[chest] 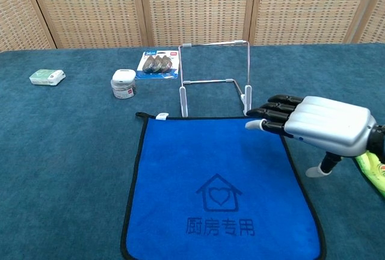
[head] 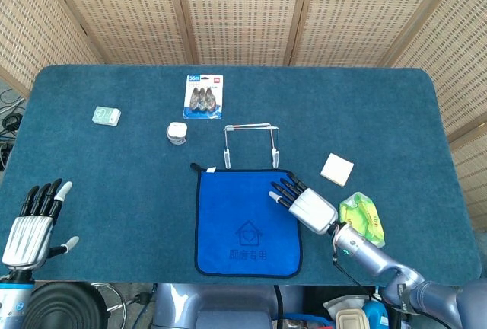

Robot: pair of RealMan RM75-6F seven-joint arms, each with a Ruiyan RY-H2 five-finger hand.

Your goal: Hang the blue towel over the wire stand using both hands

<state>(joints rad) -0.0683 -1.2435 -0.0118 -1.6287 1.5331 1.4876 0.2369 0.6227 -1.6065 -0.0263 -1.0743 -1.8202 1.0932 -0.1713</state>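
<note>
The blue towel (head: 247, 222) (chest: 219, 188) lies flat on the table, printed with a house outline and dark edging. Just beyond its far edge stands the wire stand (head: 250, 145) (chest: 215, 79), upright and bare. My right hand (head: 304, 205) (chest: 319, 124) hovers palm down over the towel's far right corner, fingers stretched out and apart, holding nothing. My left hand (head: 34, 218) rests far off at the table's near left corner, fingers extended, empty; only the head view shows it.
A card of clips (head: 204, 96) (chest: 159, 64), a small white jar (head: 177, 132) (chest: 123, 83) and a pale green box (head: 106, 116) (chest: 47, 77) sit on the left half. A white pad (head: 337, 169) and a green packet (head: 364, 218) (chest: 373, 170) lie right of the towel.
</note>
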